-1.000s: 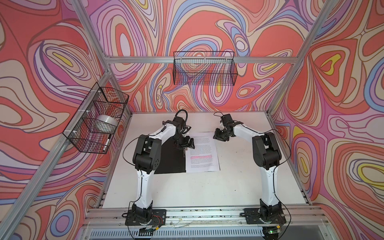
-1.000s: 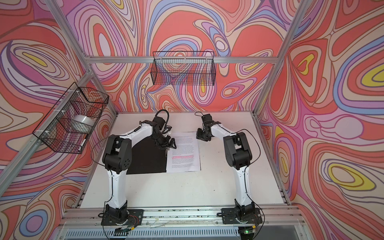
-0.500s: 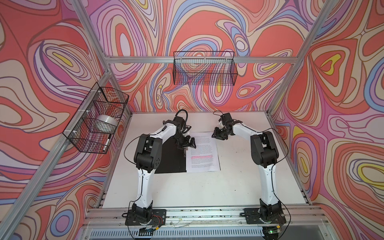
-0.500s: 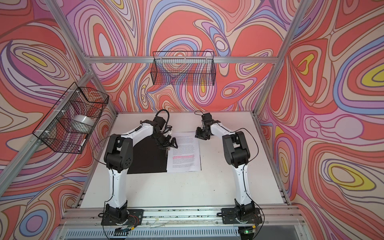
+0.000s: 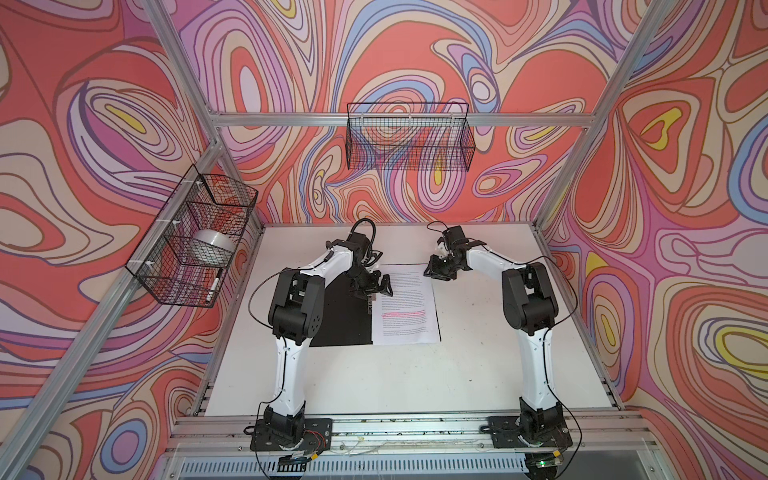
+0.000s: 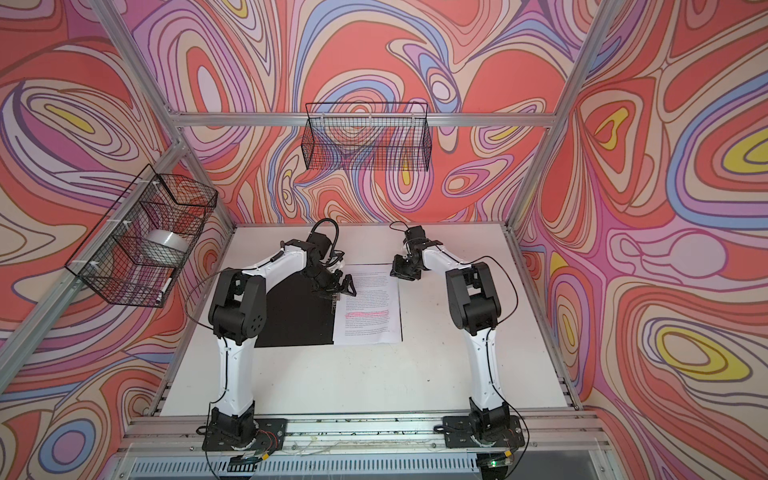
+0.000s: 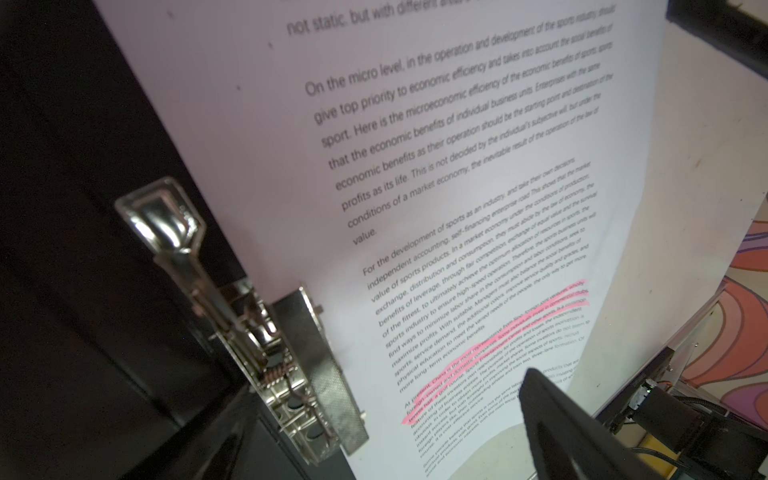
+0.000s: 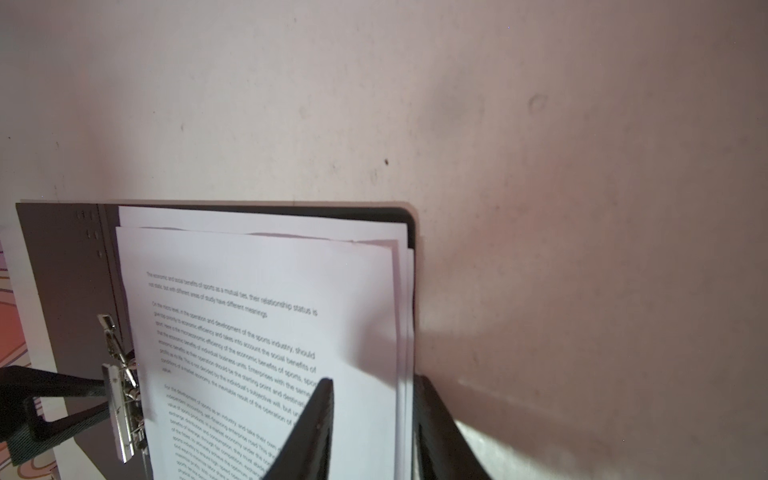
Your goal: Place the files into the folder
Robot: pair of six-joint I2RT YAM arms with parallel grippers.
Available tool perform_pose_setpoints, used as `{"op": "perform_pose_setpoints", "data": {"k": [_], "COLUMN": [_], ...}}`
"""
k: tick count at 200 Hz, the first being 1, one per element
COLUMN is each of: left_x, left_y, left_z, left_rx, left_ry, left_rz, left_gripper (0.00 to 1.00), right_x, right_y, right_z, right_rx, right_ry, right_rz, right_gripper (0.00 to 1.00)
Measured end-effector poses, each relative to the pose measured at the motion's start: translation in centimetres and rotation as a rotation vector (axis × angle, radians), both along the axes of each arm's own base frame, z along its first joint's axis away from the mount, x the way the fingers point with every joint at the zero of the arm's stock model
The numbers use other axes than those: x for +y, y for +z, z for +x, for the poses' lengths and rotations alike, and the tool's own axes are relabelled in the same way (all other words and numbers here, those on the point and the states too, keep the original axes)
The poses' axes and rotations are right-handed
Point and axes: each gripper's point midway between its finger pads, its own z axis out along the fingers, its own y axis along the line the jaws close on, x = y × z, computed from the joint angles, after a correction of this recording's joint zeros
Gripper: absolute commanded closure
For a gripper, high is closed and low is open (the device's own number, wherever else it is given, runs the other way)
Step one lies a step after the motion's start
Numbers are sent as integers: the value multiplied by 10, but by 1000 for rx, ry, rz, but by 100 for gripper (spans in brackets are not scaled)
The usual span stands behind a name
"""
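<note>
Left gripper (image 5: 371, 291): jaws spread wide, holding nothing, poised over the shiny metal spine clip (image 7: 291, 353).

Right gripper (image 5: 438, 274): jaws partly spread, straddling the far right edge of the files (image 5: 405, 307), a thin stack of white printed sheets with a pink highlighted band. One finger (image 8: 316, 424) lies over the top sheet and the other sits outside the edge. Firm contact cannot be confirmed.

The files lie on the right half of the opened flat folder (image 5: 340, 316), black inside, on the white tabletop (image 5: 374, 374). Their left edge is at the clip. The upper sheets are slightly fanned and bowed.
</note>
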Motion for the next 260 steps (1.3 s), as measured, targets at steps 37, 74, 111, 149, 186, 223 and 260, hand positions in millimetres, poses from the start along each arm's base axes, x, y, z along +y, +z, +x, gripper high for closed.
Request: {"op": "perform_pose_setpoints", "data": {"k": [37, 74, 111, 149, 186, 223, 260], "left_x": [2, 9, 12, 12, 10, 8, 7], "left_y": [3, 7, 14, 11, 9, 6, 5], "left_z": [-1, -4, -3, -6, -7, -9, -9], "left_rx": [7, 6, -12, 9, 19, 33, 38], "left_ry": [1, 7, 14, 24, 24, 22, 21], "left_rz": [16, 52, 65, 59, 48, 39, 34], "left_gripper": [1, 1, 1, 1, 1, 1, 1], "right_x": [0, 0, 0, 0, 0, 1, 1], "right_y": [0, 0, 0, 0, 0, 3, 13], "right_z": [-1, -1, 0, 0, 0, 0, 8], "right_rx": [1, 1, -2, -2, -2, -3, -31], "right_ry": [4, 3, 2, 3, 4, 12, 14], "right_rz": [-3, -3, -3, -3, -2, -3, -6], "right_gripper": [66, 66, 66, 66, 66, 66, 66]}}
